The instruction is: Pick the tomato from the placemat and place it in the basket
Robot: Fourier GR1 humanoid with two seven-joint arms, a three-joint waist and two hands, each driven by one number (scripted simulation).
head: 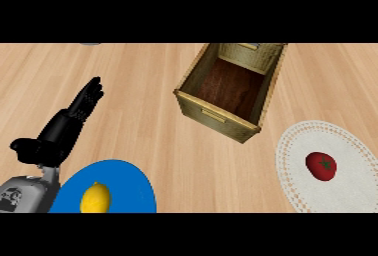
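Note:
A red tomato (321,165) with a green stalk lies on a round white placemat (347,145) at the right edge of the head view. The wicker basket (194,105), a long box with a dark wooden floor, stands at an angle in the upper middle, up and left of the placemat. My left hand (63,130) shows at the left, open with its fingers straight and pointing up, far from the tomato. No right hand shows.
A yellow lemon (96,197) sits on a round blue plate (125,175) at the lower left, just right of my left forearm. Bare wooden counter (184,165) lies between plate, basket and placemat.

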